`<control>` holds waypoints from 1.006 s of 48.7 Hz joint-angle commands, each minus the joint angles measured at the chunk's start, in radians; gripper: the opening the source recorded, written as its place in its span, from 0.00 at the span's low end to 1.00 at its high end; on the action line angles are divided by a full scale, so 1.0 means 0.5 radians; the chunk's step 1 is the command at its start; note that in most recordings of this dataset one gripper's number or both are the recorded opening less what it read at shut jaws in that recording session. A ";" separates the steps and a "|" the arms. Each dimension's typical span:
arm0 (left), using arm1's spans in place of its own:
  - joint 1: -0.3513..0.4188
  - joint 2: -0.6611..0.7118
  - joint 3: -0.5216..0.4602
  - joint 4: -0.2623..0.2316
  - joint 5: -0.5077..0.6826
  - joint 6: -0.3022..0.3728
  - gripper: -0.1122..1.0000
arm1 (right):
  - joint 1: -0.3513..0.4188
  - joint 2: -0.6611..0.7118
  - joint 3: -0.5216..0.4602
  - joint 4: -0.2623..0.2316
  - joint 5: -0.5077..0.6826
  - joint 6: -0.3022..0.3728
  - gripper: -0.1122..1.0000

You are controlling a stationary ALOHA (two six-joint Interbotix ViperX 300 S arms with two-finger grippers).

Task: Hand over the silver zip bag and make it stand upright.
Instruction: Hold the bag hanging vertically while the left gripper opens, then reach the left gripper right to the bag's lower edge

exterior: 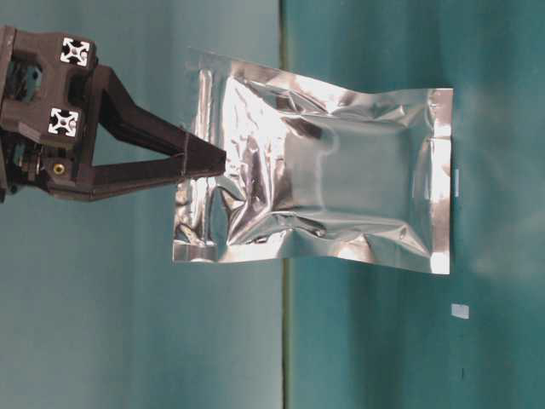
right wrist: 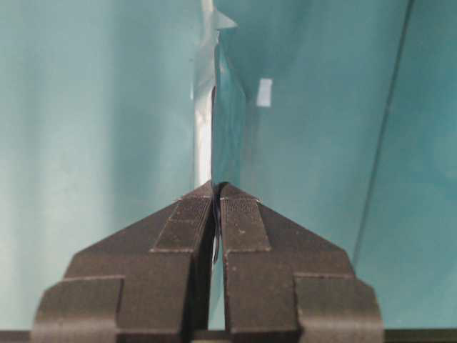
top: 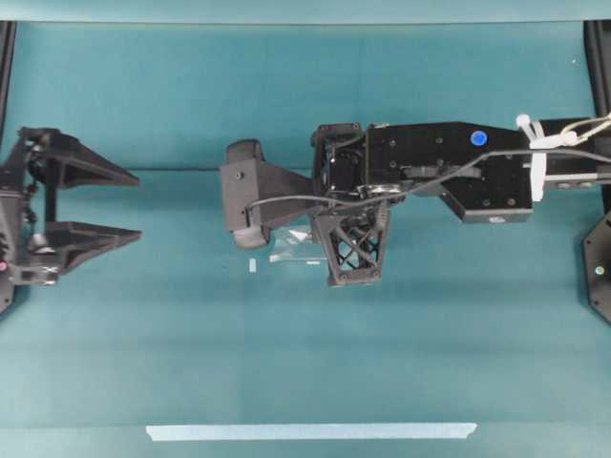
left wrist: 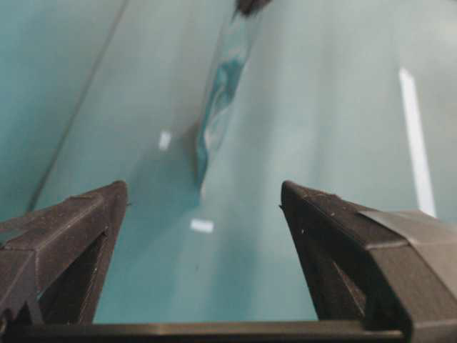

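Mid-handover: the right claw [right wrist: 216, 191], clamped on the silver zip bag [exterior: 324, 170], holds it above the table [top: 305, 363]; at nine o'clock, the left claw [top: 129, 205] waits, spread wide, and must close in on the pouch's free edge.

left tool [top: 134, 205] jaws wide apart; right tool [right wrist: 216, 187] clamped tight.

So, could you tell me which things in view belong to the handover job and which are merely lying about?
Part of the job:
- silver zip bag, clamped at one edge
- right gripper, shut on the bag
- left gripper, open, apart from the bag

Just lying about:
- small white scrap on the table
- pale tape strip near the table's front edge
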 commanded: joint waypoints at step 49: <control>-0.077 1.531 -0.291 0.003 -1.267 0.055 0.95 | 0.031 0.006 -0.025 -0.006 -0.080 -0.058 0.12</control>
